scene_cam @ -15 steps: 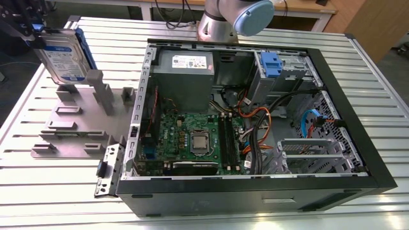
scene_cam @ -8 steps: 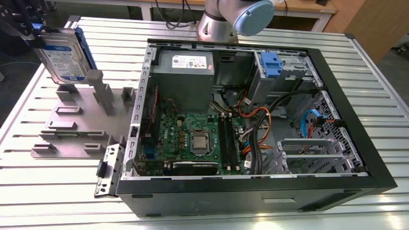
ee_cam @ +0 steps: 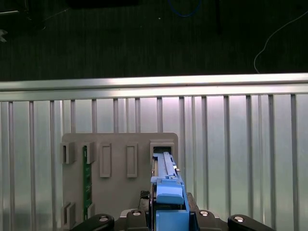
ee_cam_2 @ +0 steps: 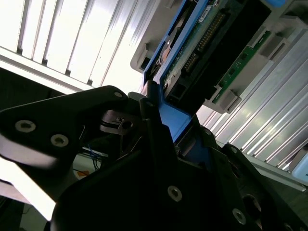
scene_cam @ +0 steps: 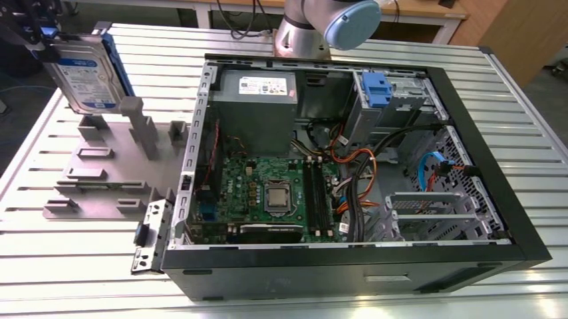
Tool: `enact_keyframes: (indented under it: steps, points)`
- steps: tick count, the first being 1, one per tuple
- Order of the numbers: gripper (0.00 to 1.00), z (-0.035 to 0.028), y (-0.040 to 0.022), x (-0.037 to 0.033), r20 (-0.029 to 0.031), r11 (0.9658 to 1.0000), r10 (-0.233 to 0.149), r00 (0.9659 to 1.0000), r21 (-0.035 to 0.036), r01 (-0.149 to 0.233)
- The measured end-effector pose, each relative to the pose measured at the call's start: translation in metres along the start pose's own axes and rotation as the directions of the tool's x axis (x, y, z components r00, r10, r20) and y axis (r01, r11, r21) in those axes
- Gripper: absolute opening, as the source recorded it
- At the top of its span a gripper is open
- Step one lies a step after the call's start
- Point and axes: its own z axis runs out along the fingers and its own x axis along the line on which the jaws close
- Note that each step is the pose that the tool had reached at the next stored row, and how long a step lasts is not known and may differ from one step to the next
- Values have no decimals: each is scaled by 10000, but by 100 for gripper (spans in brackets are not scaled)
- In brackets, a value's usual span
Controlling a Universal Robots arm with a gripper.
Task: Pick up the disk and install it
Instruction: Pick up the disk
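- Being pinched at its upper end by the claw (scene_cam: 42, 41), the disk (scene_cam: 84, 76) is being held upright at the exterior view's far left, with its label facing that camera; the jaws are being judged as pressed together on the blue carrier that frames the disk, since in both wrist views the blue edge is being shown wedged between the black jaw parts.
- The pick-up is being judged as under way or only just accomplished; the disk's lower end is being shown just above, or barely inside, a slot of the grey fixture (scene_cam: 116, 159) that is lying on the slatted table (scene_cam: 71, 266); which of the two it is cannot be told.
- The installing is being judged as wholly left to do; the computer case (scene_cam: 310, 272) is lying open toward the exterior view's right, well apart from the disk; the drive bay (scene_cam: 410, 90) at the case's far right corner is being shown with a blue bracket (scene_cam: 376, 90) fixed to it, and the disk is being kept outside the case altogether.
- Relative to the claw, the disk is hanging directly below it, running away from the wrist toward the fixture; only the carrier's top end is being touched by the claw, the labelled body being left uncovered.
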Motion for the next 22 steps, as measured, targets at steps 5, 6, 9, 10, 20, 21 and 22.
enact_keyframes:
  steps: [5, 6, 9, 10, 20, 21, 22]
  points:
    - [36, -17, 0, 0, 0, 10000, 0, 10000, 0, 0]
    - [36, -19, 0, 0, 0, 10000, 0, 10000, 0, 0]
    - [36, -25, -1, 1, 0, 10000, 0, 10000, 0, 0]
    - [36, -27, 0, 1, 0, 10000, -1, 10000, 0, 1]
    - [36, -49, -1, 1, 0, 10000, 0, 10000, 0, 0]
    - [36, -51, -1, 1, 0, 10000, 0, 10000, 0, 0]
    - [36, -56, -1, 1, 0, 10000, -1, 10000, 0, 1]
